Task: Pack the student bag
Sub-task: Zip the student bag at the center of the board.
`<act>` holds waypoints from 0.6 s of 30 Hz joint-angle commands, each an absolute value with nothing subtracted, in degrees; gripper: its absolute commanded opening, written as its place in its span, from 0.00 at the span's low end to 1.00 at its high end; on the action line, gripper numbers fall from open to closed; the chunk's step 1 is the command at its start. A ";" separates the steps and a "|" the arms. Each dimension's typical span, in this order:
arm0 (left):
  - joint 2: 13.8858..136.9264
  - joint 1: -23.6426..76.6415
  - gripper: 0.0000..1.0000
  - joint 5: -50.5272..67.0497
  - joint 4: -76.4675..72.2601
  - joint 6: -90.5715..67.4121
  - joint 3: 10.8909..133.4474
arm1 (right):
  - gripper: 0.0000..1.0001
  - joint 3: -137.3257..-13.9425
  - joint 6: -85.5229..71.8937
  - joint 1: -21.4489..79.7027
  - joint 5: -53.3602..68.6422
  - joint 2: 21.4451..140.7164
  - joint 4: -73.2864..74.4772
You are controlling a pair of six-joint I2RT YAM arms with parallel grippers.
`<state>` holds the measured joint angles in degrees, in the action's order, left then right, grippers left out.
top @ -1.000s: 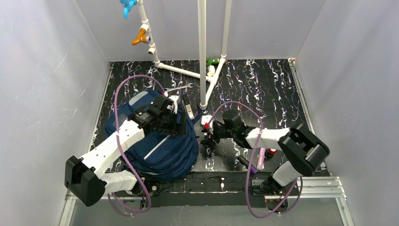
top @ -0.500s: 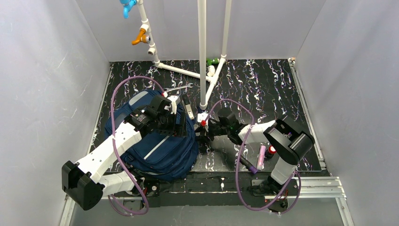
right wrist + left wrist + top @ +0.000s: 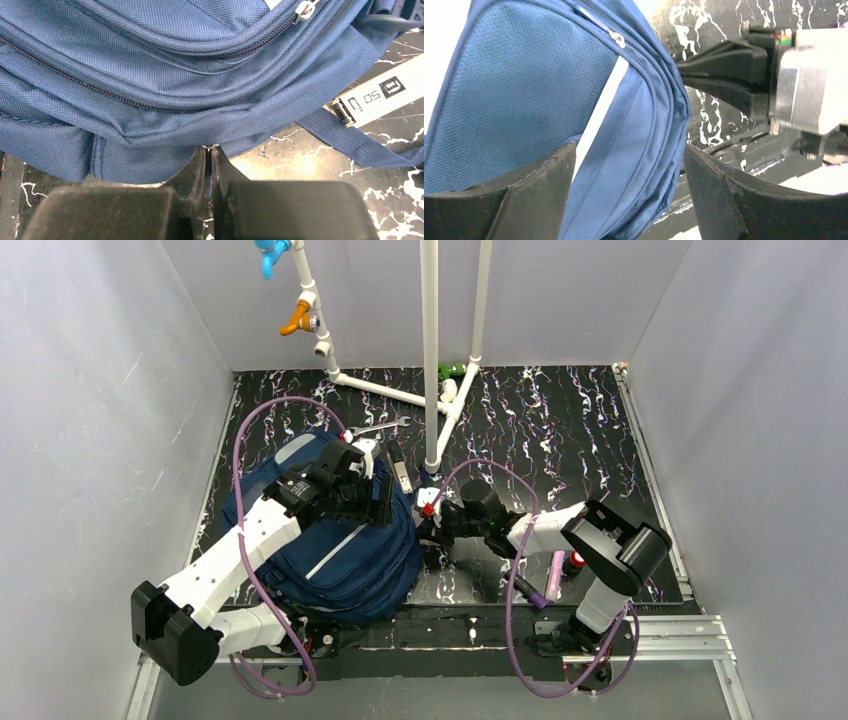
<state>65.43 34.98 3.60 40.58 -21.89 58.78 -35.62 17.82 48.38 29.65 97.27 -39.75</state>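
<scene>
Black-marbled tabletop point(image 3: 560, 420): finds bag point(image 3: 340, 560) at near left, left gripper point(image 3: 626, 160) spread wide astride its edge; notes right gripper point(image 3: 209, 150) now moved in and closed at bag's hem, hold on fabric unclear, probably readying to open it.

You're in a lab robot cell.
Plain grey walls point(image 3: 90, 440) box your black marbled counter point(image 3: 560, 420); white pipes point(image 3: 430, 340) upper centre, aluminium rail point(image 3: 660, 632) along the bottom edge.
</scene>
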 commanded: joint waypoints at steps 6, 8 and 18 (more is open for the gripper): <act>76.40 39.34 0.97 -10.43 38.27 -18.18 61.47 | 0.01 -32.10 7.26 55.71 13.00 81.31 -30.70; 82.42 40.23 0.98 -15.43 38.99 -19.77 63.14 | 0.01 -31.53 7.50 55.93 12.50 80.01 -30.22; 94.63 38.51 0.01 -24.71 37.89 -27.72 66.79 | 0.01 -32.70 -1.74 65.71 0.49 70.80 -8.28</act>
<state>92.01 41.06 -17.72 38.63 -27.59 68.86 -31.14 6.48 62.89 2.20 75.02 -20.88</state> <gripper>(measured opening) 0.153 0.096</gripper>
